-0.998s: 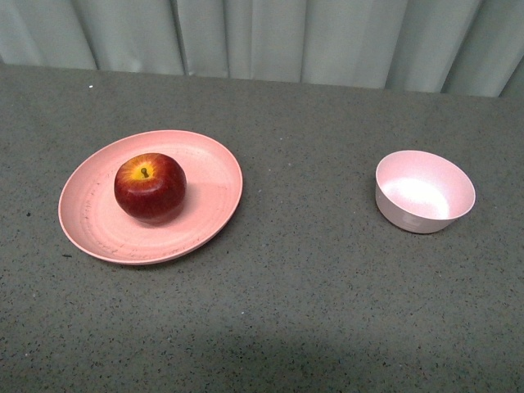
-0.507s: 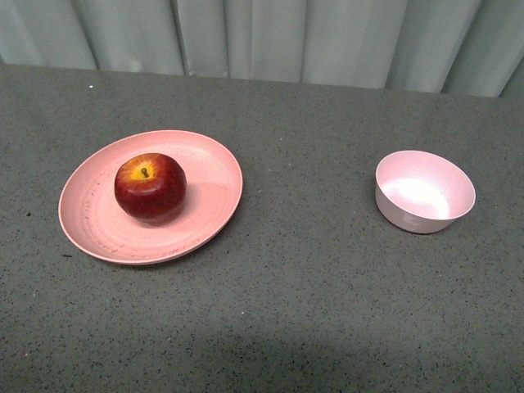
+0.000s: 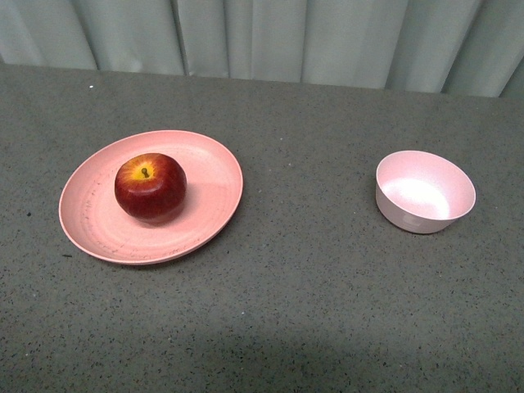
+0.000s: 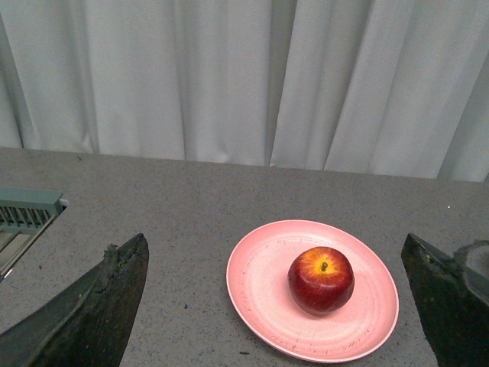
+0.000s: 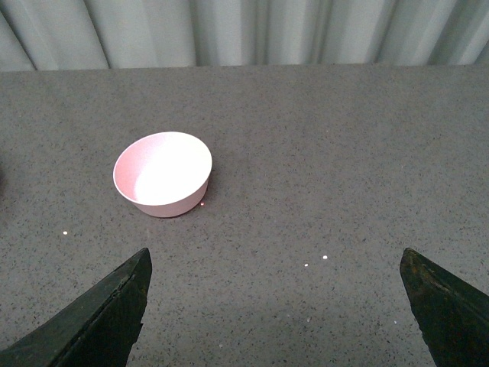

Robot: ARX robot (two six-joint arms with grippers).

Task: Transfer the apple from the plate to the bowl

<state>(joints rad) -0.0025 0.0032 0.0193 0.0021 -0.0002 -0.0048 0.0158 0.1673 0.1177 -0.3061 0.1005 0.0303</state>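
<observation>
Nothing is being shifted since earlier: left gripper (image 4: 273, 252) being held wide, apple (image 3: 150, 187) resting on the plate (image 3: 90, 221), bowl (image 3: 424, 192) well right of the plate, right gripper (image 5: 275, 260) wide too. Pinched off-centre, the glossy apple risks being rolled away.

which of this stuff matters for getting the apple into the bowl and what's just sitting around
For the job:
apple, sitting on the plate
plate
bowl, empty

Just there:
speckled grey table
pale curtain behind
grey slatted object, seen only in the left wrist view
</observation>
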